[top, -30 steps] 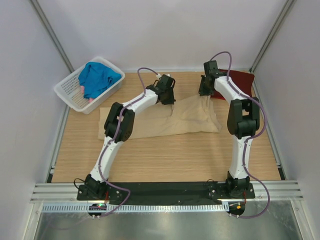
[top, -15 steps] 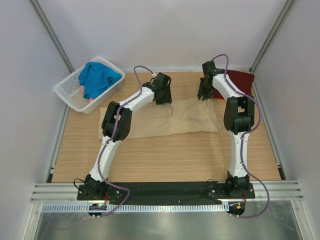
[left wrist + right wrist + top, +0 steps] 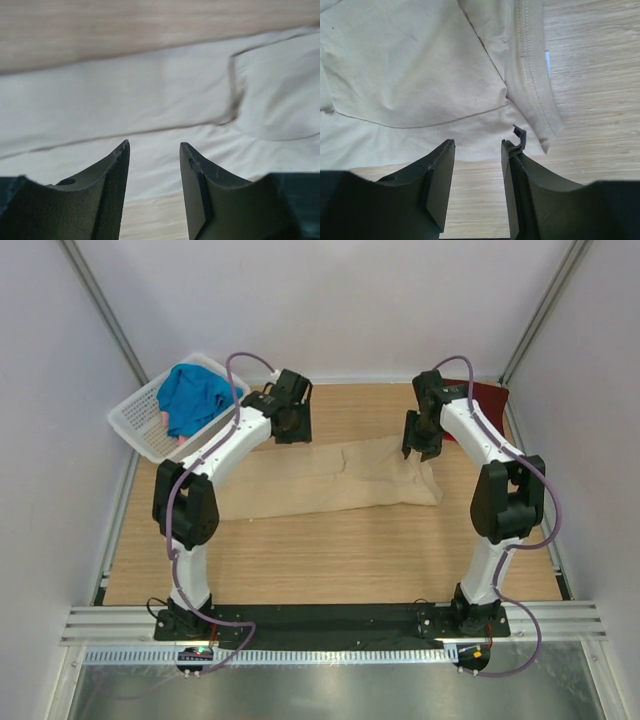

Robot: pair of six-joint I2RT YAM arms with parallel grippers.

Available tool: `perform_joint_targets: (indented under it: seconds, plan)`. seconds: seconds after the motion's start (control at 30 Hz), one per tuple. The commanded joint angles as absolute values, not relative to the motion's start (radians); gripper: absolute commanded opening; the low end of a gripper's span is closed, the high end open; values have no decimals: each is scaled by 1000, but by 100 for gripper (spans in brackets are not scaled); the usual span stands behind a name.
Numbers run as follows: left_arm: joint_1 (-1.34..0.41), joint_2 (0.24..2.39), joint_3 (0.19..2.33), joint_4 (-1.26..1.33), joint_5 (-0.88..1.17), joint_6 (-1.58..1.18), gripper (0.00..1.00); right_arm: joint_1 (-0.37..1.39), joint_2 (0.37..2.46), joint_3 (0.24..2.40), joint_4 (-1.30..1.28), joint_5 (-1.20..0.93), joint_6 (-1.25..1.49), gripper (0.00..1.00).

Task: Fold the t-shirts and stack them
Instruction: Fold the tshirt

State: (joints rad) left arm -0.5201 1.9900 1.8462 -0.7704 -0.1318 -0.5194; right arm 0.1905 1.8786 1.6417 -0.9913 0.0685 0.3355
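Fold-and-stack job at an early stage: the tan t-shirt (image 3: 330, 478) lies in a long band across the middle of the bench (image 3: 330, 560), running from 9 o'clock to 3 o'clock. Overlapping layers and creases in both wrist views suggest one lengthwise fold is in. It looks too long to stack as it lies, so cross folds are probably left to do.

The left end effector (image 3: 152, 146) hangs released above the band's far edge near 11 o'clock, nothing between its fingers. The right end effector (image 3: 479, 143) hangs likewise released and empty over the hemmed end of the shirt near 1 o'clock.

The maroon t-shirt (image 3: 488, 395) sits flat in the far corner at 2 o'clock, partly hidden by the right arm. It may be the start of the stack, though its folds cannot be judged.

The blue t-shirt (image 3: 195, 395) is heaped unfolded in the white basket (image 3: 145, 438) at 10 o'clock, a sliver of the pink t-shirt (image 3: 163, 418) showing under it. Both appear untouched, so most of the work remains.
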Motion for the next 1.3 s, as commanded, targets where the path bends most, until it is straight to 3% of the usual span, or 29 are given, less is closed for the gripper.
perform_joint_targets:
  seconds: [0.0, 0.2, 0.53, 0.8, 0.93, 1.1, 1.27]
  plan:
    - [-459, 1956, 1699, -891, -158, -515, 45, 186, 1919, 1655, -982, 13, 319, 48]
    - [-342, 1841, 1465, -864, -124, -594, 39, 193, 1908, 1501, -896, -86, 371, 41]
    - [-206, 1707, 1261, -833, -146, -641, 37, 187, 1833, 1201, -822, 46, 370, 40]
    - [-158, 1744, 1295, -873, -124, -632, 38, 179, 1862, 1414, -908, 66, 357, 44]
    - [-91, 1770, 1244, -856, -114, -637, 39, 181, 1832, 1387, -881, 46, 391, 47]
    - [-69, 1870, 1247, -868, -139, -640, 48, 196, 1848, 1325, -757, 66, 468, 48]
    - [-66, 1885, 1192, -928, -129, -739, 52, 222, 1960, 1408, -646, 106, 515, 48]
